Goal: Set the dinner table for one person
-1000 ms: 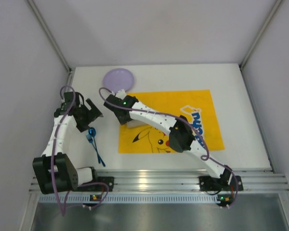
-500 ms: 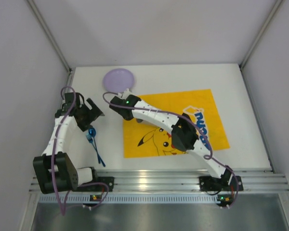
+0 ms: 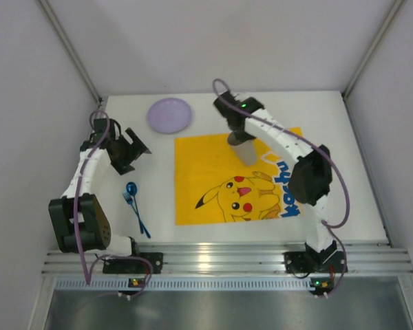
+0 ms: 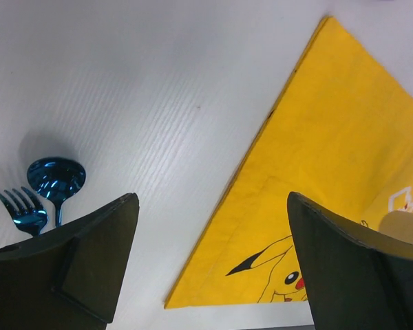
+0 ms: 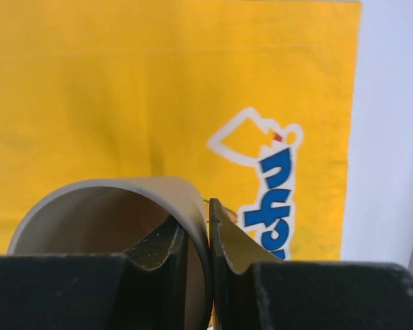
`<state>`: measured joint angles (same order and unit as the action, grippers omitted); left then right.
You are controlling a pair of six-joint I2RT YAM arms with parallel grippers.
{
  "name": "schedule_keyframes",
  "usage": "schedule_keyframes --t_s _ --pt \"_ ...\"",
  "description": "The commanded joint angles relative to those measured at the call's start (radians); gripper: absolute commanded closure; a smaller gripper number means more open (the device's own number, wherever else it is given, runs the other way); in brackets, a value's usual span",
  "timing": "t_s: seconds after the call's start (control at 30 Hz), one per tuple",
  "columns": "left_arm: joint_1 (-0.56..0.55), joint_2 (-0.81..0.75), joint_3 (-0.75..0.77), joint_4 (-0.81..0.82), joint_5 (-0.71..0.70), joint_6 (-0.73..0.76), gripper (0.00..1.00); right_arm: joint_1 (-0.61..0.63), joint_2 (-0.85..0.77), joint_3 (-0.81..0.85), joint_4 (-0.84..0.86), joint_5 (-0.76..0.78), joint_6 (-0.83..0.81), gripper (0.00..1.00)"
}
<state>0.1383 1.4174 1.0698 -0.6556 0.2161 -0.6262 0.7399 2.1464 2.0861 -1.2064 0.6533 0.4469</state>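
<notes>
A beige cup (image 3: 246, 149) hangs over the far part of the yellow Pikachu mat (image 3: 213, 165), clear of the cloth. My right gripper (image 3: 241, 136) is shut on its rim. In the right wrist view one finger sits inside the cup (image 5: 110, 206) and the other outside, with the right gripper (image 5: 208, 214) pinching the wall above the mat (image 5: 158, 89). My left gripper (image 3: 132, 147) stands open over the white dinner table (image 3: 344, 137), left of the mat. In the left wrist view the left gripper (image 4: 212, 206) has nothing between its fingers.
A lilac plate (image 3: 169, 114) lies at the far left of the table. A blue spoon (image 3: 131, 188) and a blue fork (image 3: 126, 198) lie side by side left of the mat, also the spoon (image 4: 55, 180) and fork (image 4: 20, 210) below my left gripper. An aluminium rail (image 3: 220, 258) runs along the near edge.
My right gripper has shut on the cup and carried it from the mat's left edge up and over to the far middle. The mat shifted slightly. My left arm barely moved.
</notes>
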Motion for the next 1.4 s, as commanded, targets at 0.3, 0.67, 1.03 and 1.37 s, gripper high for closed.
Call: schedule_keyframes --t_s 0.3,0.67,1.03,1.37 --pt "-0.132 0.233 0.242 0.043 0.019 0.010 0.06 -0.502 -0.195 -0.259 0.340 -0.337 0.067 1.00" --pt "-0.132 0.367 0.406 0.024 0.011 0.031 0.06 -0.557 -0.131 -0.418 0.524 -0.313 0.177 1.00" --pt "-0.131 0.463 0.547 0.008 -0.003 0.022 0.06 -0.556 -0.212 -0.480 0.558 -0.127 0.165 1.00" --pt "-0.128 0.595 0.665 0.008 -0.078 -0.015 0.06 -0.505 -0.249 -0.465 0.542 -0.202 0.073 0.20"
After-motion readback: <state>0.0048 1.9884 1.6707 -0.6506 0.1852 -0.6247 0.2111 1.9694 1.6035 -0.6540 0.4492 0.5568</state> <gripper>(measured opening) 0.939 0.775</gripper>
